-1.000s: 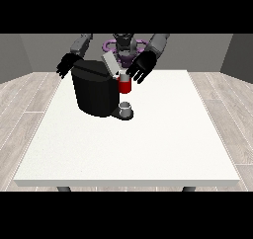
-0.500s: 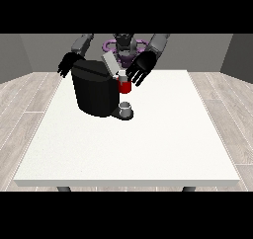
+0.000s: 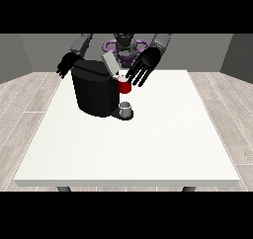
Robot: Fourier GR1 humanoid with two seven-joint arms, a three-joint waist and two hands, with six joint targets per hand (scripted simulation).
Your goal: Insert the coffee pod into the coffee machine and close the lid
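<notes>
Front view: black machine (image 3: 95, 92) on table (image 3: 148, 144), lid (image 3: 110, 64) tilted up. Hand at view's right (image 3: 144, 65) fingers spread, just above red thing at machine (image 3: 124, 86). Hand at view's left (image 3: 65, 65) fingers relaxed, behind machine. Grey thing (image 3: 126, 107) at machine base; pod or not, can't tell.

Black coffee machine (image 3: 95, 91), white table (image 3: 148, 139)

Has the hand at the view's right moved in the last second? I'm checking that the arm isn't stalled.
Yes, slightly. The hand at the view's right has drifted up and away from the red thing at the machine, fingers spread.
</notes>
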